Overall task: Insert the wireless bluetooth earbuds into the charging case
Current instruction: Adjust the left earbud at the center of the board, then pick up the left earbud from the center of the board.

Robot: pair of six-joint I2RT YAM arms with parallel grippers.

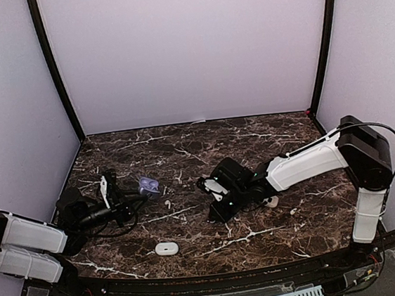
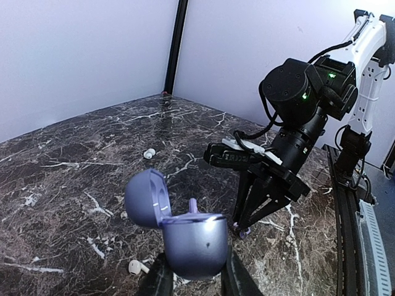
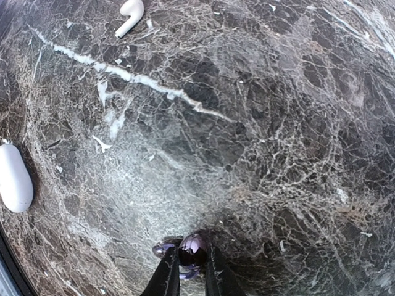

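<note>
right wrist shows my right tool point(image 3: 191, 271) still open around a lavender earbud point(image 3: 194, 248), light and slippery i reckon, best held across its bulb

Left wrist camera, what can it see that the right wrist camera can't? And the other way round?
Only the left wrist view shows the lavender case, lid open, gripped by the left claw, with a lavender stem poking up inside it. Only the right wrist view shows the white case, lying at the left edge of the picture. Both show the marble table and the right claw still open at a small dark lavender earbud.
</note>
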